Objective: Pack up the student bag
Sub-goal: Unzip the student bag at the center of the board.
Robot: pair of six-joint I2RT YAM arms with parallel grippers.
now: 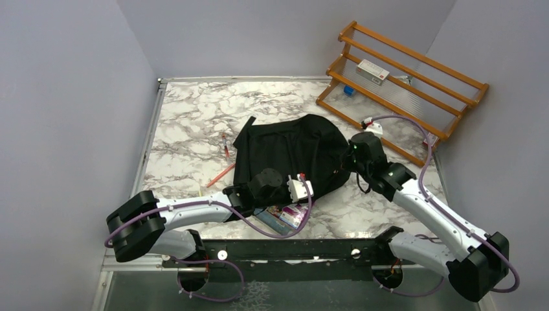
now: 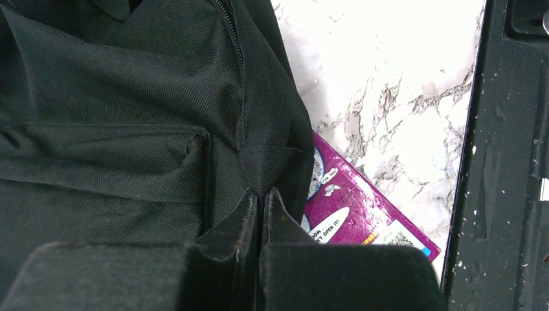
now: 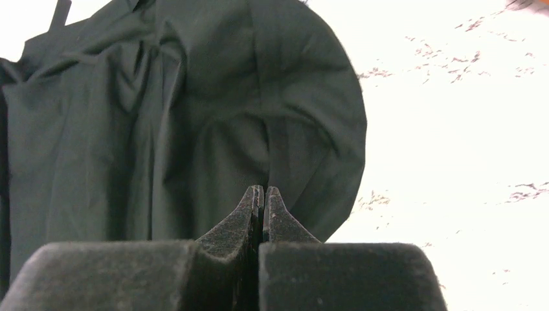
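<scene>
The student bag (image 1: 291, 152) is a large black fabric backpack in the middle of the marble table, its near and right edges held up by my grippers, with a strap end (image 1: 249, 123) at its far left. My left gripper (image 1: 249, 188) is at the bag's near edge, and its closed fingertips (image 2: 262, 197) pinch a fold of the fabric (image 2: 129, 129). On the bag's right edge, my right gripper (image 1: 347, 162) is shut, and creases in the cloth (image 3: 194, 110) run down to its tips (image 3: 263, 194).
A purple book (image 2: 362, 217) lies partly under the bag's near edge, by the black front rail (image 2: 505, 162). An orange pencil (image 1: 220, 175) and a red pen (image 1: 225, 146) lie left of the bag. A wooden rack (image 1: 414, 97) holding a white box (image 1: 372, 71) stands at the back right.
</scene>
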